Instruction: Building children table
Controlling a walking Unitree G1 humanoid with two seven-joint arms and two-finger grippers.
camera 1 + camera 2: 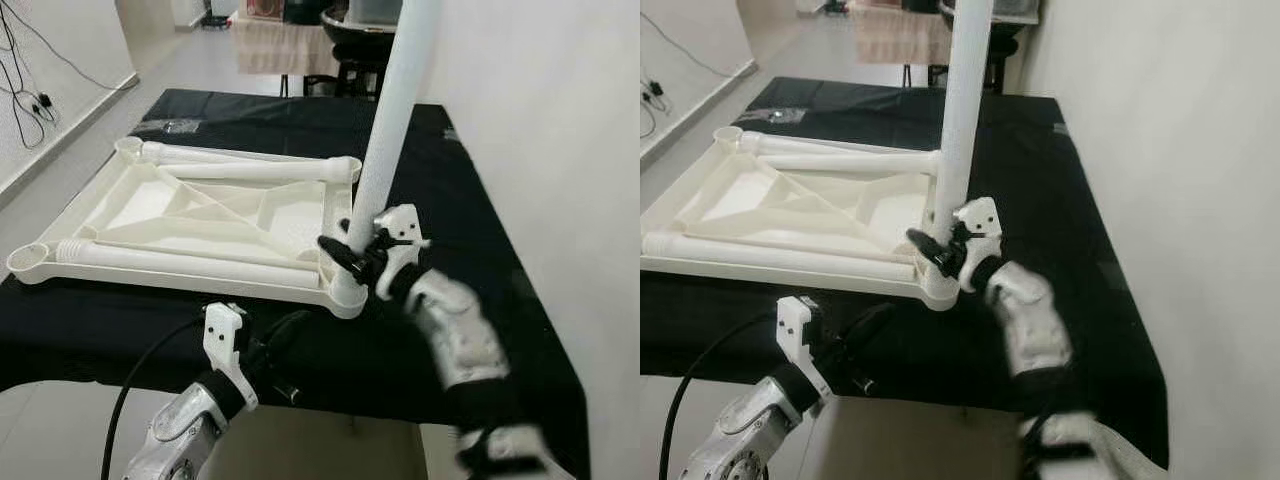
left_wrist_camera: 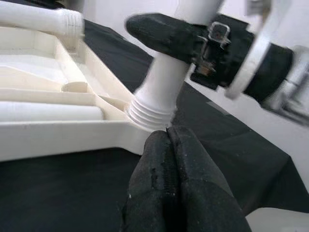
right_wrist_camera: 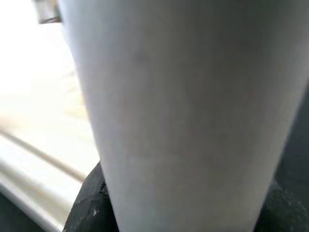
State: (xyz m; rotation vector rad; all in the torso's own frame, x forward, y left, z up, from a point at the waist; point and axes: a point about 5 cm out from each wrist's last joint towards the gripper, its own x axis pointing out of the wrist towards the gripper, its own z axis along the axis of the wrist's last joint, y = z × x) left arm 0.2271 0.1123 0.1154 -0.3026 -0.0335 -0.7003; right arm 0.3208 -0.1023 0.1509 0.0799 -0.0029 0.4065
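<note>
**White plastic tabletop, one leg standing in its corner socket**

White moulded plastic, matt and ribbed on its underside, forms the child's tabletop point(image 1: 200, 225), which lies upside down on the black-clothed table point(image 1: 470, 200). One round tapered leg point(image 1: 392, 120) stands upright in the near right corner socket, its threaded collar point(image 2: 150, 112) showing just above the rim, so I judge it not fully screwed home. My right gripper point(image 1: 362, 252) has its fingers closed around this leg just above the socket. Three more legs point(image 1: 190, 262) lie loose inside the frame, one along the near edge and two along the far edge. I judge the build about a quarter done. My left gripper point(image 2: 169, 183) hovers at the near table edge, just below that corner, fingers pressed together and holding nothing.
</note>
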